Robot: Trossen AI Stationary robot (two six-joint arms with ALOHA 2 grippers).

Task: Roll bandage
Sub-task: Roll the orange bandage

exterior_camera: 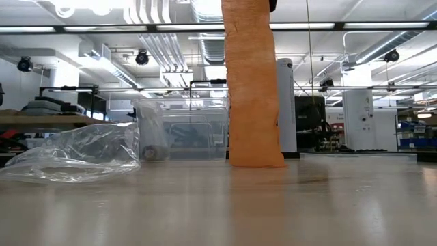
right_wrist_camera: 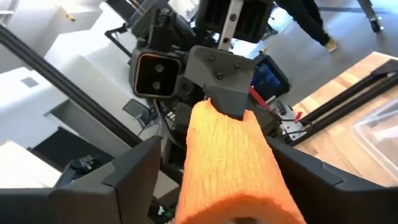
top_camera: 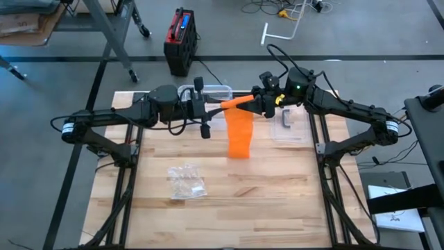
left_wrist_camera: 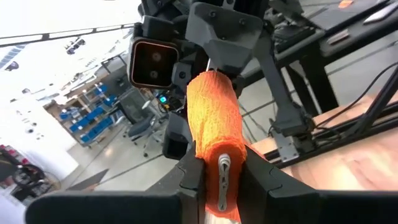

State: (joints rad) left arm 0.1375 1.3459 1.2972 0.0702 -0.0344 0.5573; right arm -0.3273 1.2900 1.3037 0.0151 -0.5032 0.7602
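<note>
Overhead, the orange rolled bandage (top_camera: 238,102) is clamped at one end by the closed left gripper (top_camera: 220,105). The other end is flanked by the spread, non-gripping right gripper (top_camera: 255,101). Its loose strip hangs to the wooden table (top_camera: 277,187), the top being cut off in the low view.

Two dark, near-black arms are seen, each built of slim links and blocky joint housings. A white band is worn by the left arm (top_camera: 67,129) and by the right arm (top_camera: 392,128) near the elbow. Black cables are looped along both. A green light is shown on the right wrist, with yellow markings at its 9 o'clock.
</note>
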